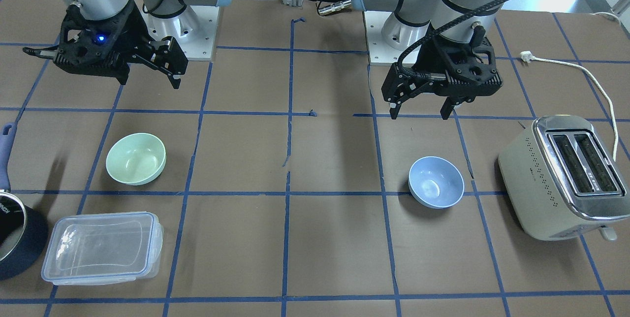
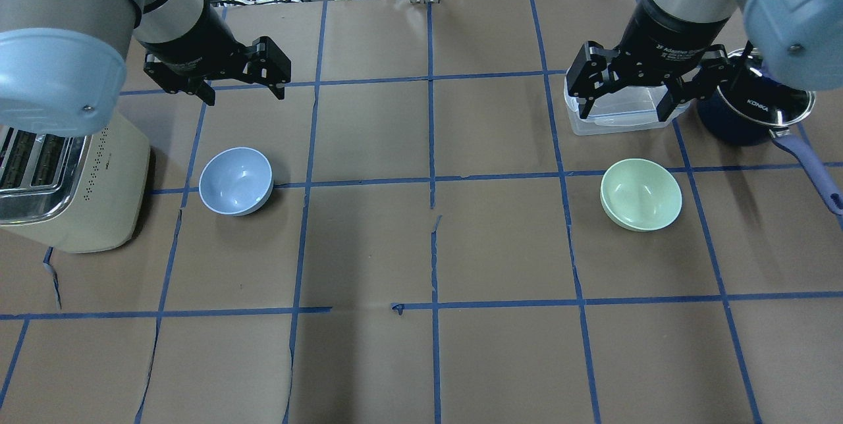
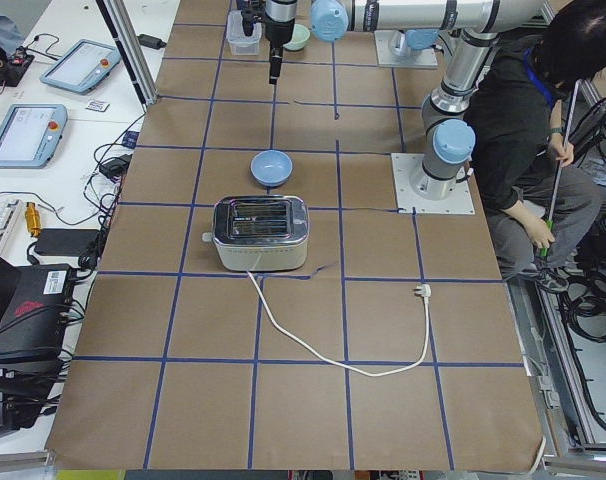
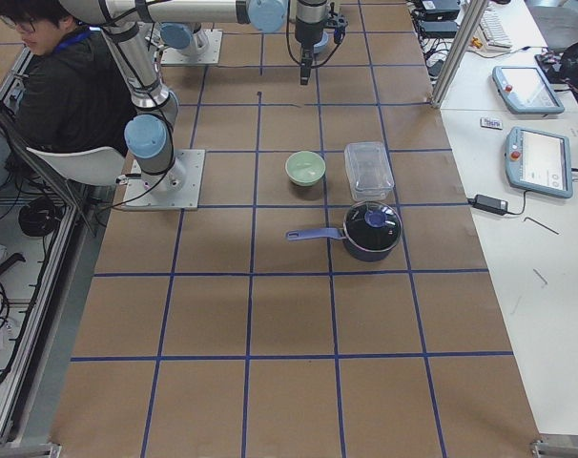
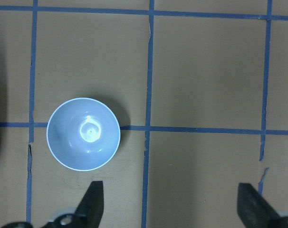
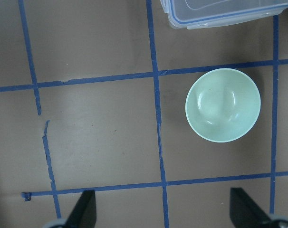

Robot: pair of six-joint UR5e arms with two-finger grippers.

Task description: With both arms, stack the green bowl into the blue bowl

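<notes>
Left gripper [image 2: 242,91] hangs spread apart, raised clear of the blue bowl [image 2: 236,180], which sits upright near the toaster [image 2: 99,193]. Well apart, the green bowl [image 2: 641,194] sits upright near a container [image 2: 596,122]; right gripper [image 2: 624,113] hangs raised, likewise spread apart.

Toaster [image 1: 561,179]; clear container [image 1: 102,248]; saucepan [image 4: 372,230]

1. The saucepan [image 1: 22,245] is cut by the front-facing view's left edge.
2. Overhead, the toaster [image 2: 99,200] runs off the left edge, its top under the left arm [image 2: 59,81].
3. The right gripper [image 2: 624,110] covers part of the clear container [image 2: 616,122].
4. From the left end, the green bowl [image 3: 297,38] is tiny, perhaps partly covered.
</notes>
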